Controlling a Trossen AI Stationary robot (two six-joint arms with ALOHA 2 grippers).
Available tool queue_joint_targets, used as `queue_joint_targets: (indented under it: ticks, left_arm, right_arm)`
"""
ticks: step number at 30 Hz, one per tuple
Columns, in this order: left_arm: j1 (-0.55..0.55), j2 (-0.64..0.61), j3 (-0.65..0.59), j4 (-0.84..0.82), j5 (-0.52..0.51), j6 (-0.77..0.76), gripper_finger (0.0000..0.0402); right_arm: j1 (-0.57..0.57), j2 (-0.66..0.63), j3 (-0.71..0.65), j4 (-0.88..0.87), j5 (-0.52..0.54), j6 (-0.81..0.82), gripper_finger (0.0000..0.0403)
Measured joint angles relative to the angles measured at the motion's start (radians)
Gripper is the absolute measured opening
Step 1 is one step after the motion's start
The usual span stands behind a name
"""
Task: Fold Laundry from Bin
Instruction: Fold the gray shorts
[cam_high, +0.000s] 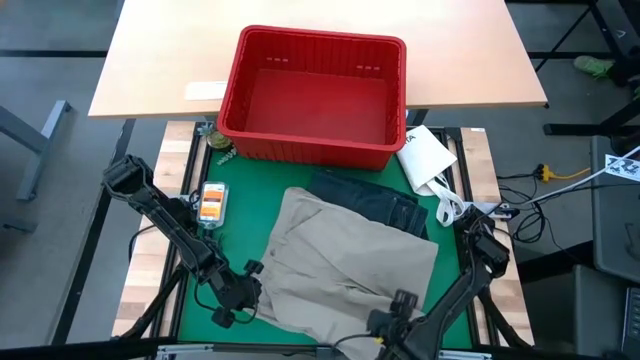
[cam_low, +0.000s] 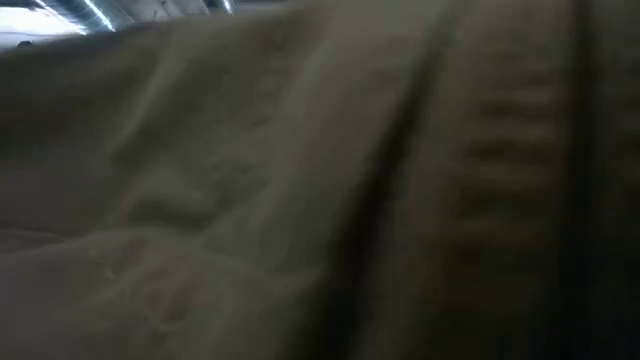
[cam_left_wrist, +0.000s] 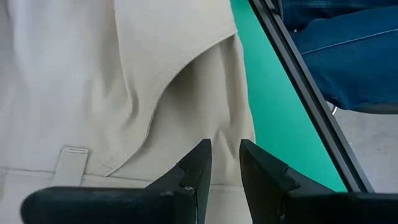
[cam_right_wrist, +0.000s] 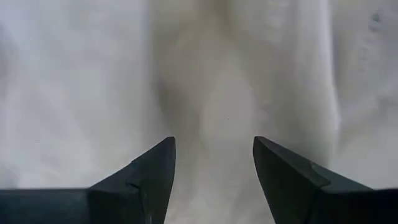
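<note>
1. The khaki trousers (cam_high: 350, 265) lie spread and rumpled on the green mat (cam_high: 235, 195), their far end overlapping the dark jeans (cam_high: 375, 200). The red bin (cam_high: 315, 95) sits beyond them on the wooden tabletop, and it looks empty from above.

2. Both arms are down at the near edge of the trousers. The left gripper (cam_high: 240, 295) is at the near left corner, its jaws a narrow slit with cloth right at the tips; I cannot tell whether any fabric is pinched. The right gripper (cam_high: 395, 312) is over the near hem, jaws standing wide with nothing between them.

3. The step looks like taking hold of the near edge for a fold. To do it well, I would say each gripper should catch the edge through all its layers, not just a top wrinkle. Then both should lift evenly, so the fabric does not drag the jeans along.

4. The left wrist view shows a sewn flap and a belt loop (cam_left_wrist: 68, 163), plus the bare mat just beside the cloth; the overhead view is too far off for that.

5. The low view shows only tan fabric pressed close. The overhead view alone gives the layout, including a white packet (cam_high: 428, 158) by the bin and a small orange-labelled item (cam_high: 211, 203) on the mat.
</note>
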Motion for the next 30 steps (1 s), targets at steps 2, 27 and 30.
queue_joint_targets:
  ticks: [2, 27, 30]
  left_arm:
    - [0.000, 0.000, 0.000, -0.001, -0.009, 0.005, 0.0080]
    - [0.000, -0.001, 0.000, 0.004, -0.025, -0.002, 0.0080]
    - [-0.001, -0.001, 0.001, 0.004, -0.025, -0.003, 0.0080]
  right_arm:
    - [-0.001, 0.000, 0.000, -0.031, 0.004, 0.000, 0.0216]
    - [0.068, 0.014, 0.229, 0.300, 0.163, -0.048, 0.0216]
    - [0.065, 0.031, 0.229, 0.337, 0.154, -0.091, 0.0216]
